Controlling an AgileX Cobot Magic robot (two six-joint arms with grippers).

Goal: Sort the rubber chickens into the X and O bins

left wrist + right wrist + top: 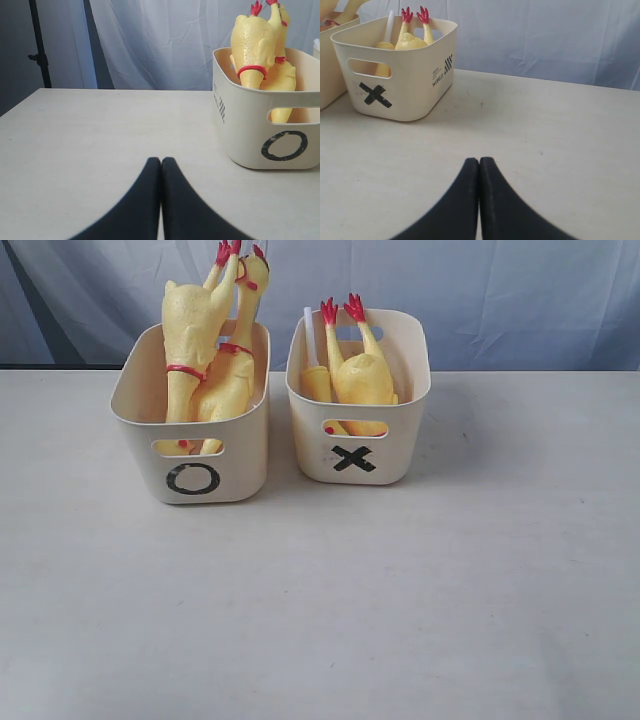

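Plainly, the tub marked O (240, 455) sits upper left in the exterior view and holds two long rubber chickens (190, 340). The X tub (395, 445) beside it holds shorter chickens (362, 378). Its side print (440, 75) reads "WORLD". The left gripper (161, 161) and right gripper (479, 161) are both pinched together and empty.

Open tabletop (320, 620) in front, O bin (245, 455) just beside X bin (400, 445) — tall chickens (190, 330) jut above

Rubber chickens (190, 330): showing bumpy, matt yellow skin. O bin (245, 455) & X bin (400, 455): presenting smooth cream plastic w/ slight sheen. Table (320, 620): appearing smooth, matt. Backdrop (520, 290): hanging as wrinkled cloth. Left gripper (161, 160), right gripper (479, 160): looking smooth, matt black.
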